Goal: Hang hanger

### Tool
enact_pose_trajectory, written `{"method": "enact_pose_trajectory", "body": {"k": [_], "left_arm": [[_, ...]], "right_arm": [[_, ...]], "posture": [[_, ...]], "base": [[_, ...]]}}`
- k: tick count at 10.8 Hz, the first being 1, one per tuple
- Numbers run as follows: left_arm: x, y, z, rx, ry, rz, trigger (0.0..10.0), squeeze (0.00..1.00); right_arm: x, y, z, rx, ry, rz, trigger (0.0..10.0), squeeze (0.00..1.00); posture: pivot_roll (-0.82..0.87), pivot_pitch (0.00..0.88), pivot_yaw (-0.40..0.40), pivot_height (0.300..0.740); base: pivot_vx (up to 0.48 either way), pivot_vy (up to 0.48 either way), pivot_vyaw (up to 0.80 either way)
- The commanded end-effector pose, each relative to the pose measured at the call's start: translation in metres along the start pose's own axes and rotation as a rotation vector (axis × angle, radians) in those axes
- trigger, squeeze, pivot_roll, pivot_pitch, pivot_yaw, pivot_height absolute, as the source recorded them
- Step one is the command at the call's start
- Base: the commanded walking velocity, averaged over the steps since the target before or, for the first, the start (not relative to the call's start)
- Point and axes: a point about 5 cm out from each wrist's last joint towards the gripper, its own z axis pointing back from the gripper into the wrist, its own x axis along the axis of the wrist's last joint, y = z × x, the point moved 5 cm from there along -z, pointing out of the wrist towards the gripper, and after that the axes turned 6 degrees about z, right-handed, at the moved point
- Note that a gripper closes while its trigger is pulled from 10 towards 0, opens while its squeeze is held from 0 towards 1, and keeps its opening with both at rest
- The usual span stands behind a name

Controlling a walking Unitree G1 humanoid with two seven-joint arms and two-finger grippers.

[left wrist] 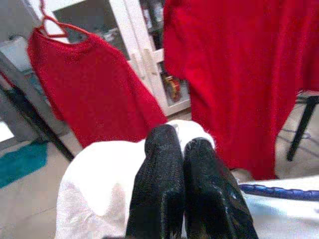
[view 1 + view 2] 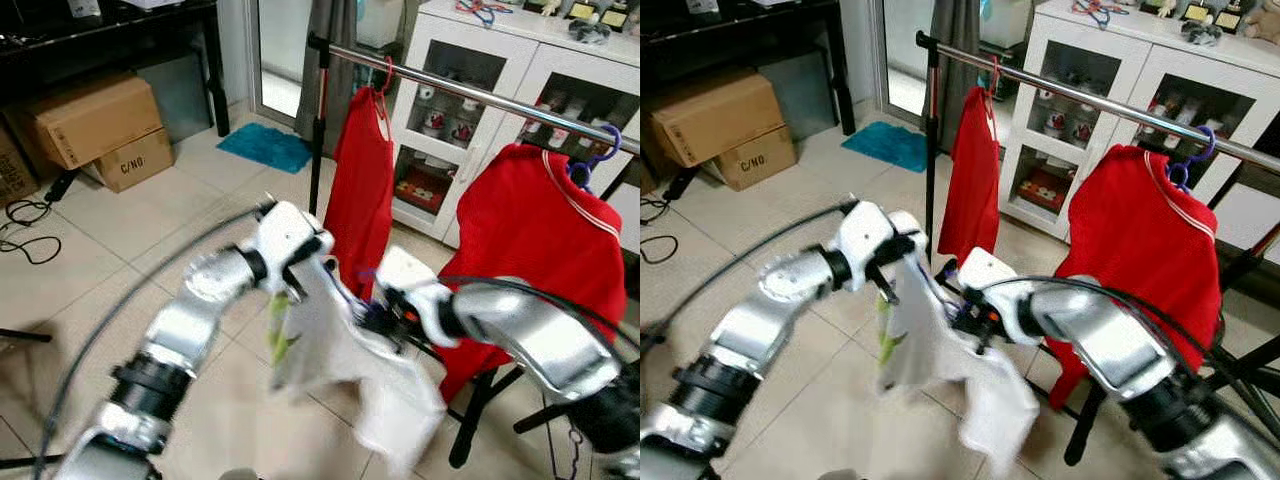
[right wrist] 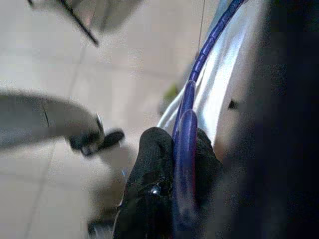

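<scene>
Below the steel clothes rail (image 2: 480, 95) with its two red shirts (image 2: 530, 240), the right pincer (image 3: 174, 164) is clamped on a blue hanger (image 3: 192, 99) carrying a white garment (image 2: 340, 350), the left pincer (image 1: 182, 164) pinched together on that cloth, white glass-door cabinet (image 2: 470, 60) behind, cardboard boxes (image 2: 95, 125) on tiled floor (image 2: 120, 230).

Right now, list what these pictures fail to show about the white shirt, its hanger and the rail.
- Blue hanger: its full shape, partly covered by the white shirt in the eye views.
- White shirt: the green print, motion-blurred.
- Rail: its right end, cut off by the eye views' edge.
- Right gripper: fingertips blurred.
</scene>
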Motion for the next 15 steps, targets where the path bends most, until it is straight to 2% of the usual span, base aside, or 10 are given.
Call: {"method": "enact_pose_trajectory", "body": {"k": [1,2,3,4,6,7,8,11,13,15], "left_arm": [[0.066,-0.009,-0.003,-0.048,-0.249,-0.048,0.0,0.0],[0.085,0.003,0.005,-0.008,-0.317,-0.032,0.0,0.0],[0.087,0.013,0.011,0.022,-0.306,-0.057,0.0,0.0],[0.072,0.032,0.021,0.09,-0.228,-0.095,0.0,0.0],[0.042,0.06,0.042,0.21,-0.115,-0.116,0.0,0.0],[0.022,0.069,0.054,0.265,-0.051,-0.115,0.0,0.0],[0.014,0.071,0.059,0.287,-0.035,-0.1,0.0,0.0],[0.021,0.041,0.042,0.161,-0.109,-0.089,0.0,0.0],[0.055,0.012,0.015,0.071,-0.239,-0.115,0.0,0.0],[0.08,0.002,0.007,0.047,-0.337,-0.124,0.0,0.0]], "right_arm": [[-0.024,0.027,-0.016,0.135,0.105,-0.006,0.0,0.0],[-0.042,0.03,-0.016,0.154,0.161,-0.017,0.0,0.0],[-0.047,0.028,-0.015,0.145,0.175,-0.032,0.0,0.0],[-0.045,0.018,-0.009,0.099,0.136,-0.067,0.0,0.0],[-0.018,-0.007,0.007,-0.027,-0.102,-0.199,0.0,0.0],[-0.004,-0.012,0.026,-0.047,-0.245,-0.256,0.0,0.0],[-0.001,-0.011,0.036,-0.048,-0.29,-0.27,0.0,0.0],[0.022,-0.009,0.045,-0.07,-0.414,-0.299,0.0,0.0],[0.029,0.005,0.024,-0.045,-0.351,-0.269,0.0,0.0],[0.015,0.012,0.012,-0.05,-0.25,-0.259,0.0,0.0]], "posture": [[0.08,0.0,-0.083,0.74],[0.08,0.0,-0.086,0.74],[0.08,0.0,-0.09,0.74],[0.08,0.0,-0.09,0.74],[0.08,0.0,-0.094,0.74],[0.08,0.0,-0.092,0.74],[0.08,0.0,-0.089,0.74],[0.07,0.0,-0.083,0.74],[0.07,0.0,-0.081,0.74],[0.08,0.0,-0.079,0.74]], "base": [[0.0,0.0,0.0],[0.0,0.0,0.0],[0.0,0.0,0.0],[0.0,0.0,0.0],[0.0,0.0,0.0],[0.0,0.0,0.0],[0.0,0.0,0.0],[0.0,0.0,0.0],[0.0,0.0,0.0],[0.0,0.0,0.0]]}}
